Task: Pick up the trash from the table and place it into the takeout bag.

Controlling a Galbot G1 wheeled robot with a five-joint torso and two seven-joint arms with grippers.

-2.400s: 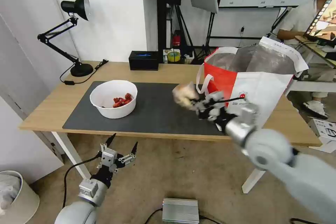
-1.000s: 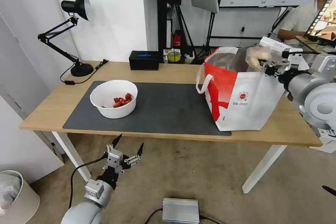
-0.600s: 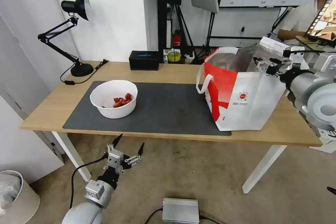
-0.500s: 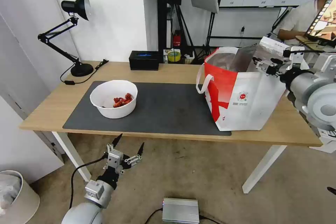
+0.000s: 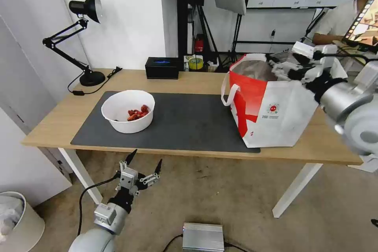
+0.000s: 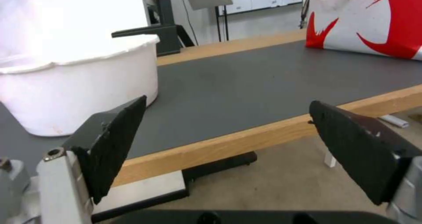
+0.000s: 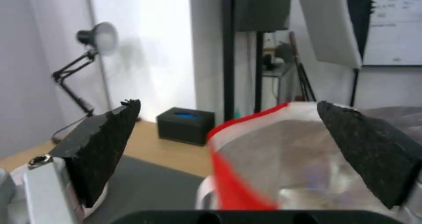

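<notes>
The red-and-white takeout bag (image 5: 275, 110) stands on the right of the table (image 5: 189, 78), its foil-lined mouth (image 7: 308, 158) open. My right gripper (image 5: 289, 67) hovers over the bag's mouth, open and empty. Of the trash, a white round bowl with red scraps (image 5: 128, 111) sits on the left of the dark grey mat (image 5: 177, 122); the bowl's wall (image 6: 66, 88) looms close in the left wrist view. My left gripper (image 5: 142, 161) hangs open below the table's front edge, in front of the bowl.
A black desk lamp (image 5: 80, 39) stands at the table's back left and a black rectangular box (image 5: 161, 67) at the back middle. A silver box (image 5: 202, 237) lies on the floor, a pale bin (image 5: 17, 220) at the lower left.
The right gripper carried the wrapped beige ball from the mat up over the bag and opened; the ball is gone from its fingers. The gripper has since shifted left. The left arm barely moved.
</notes>
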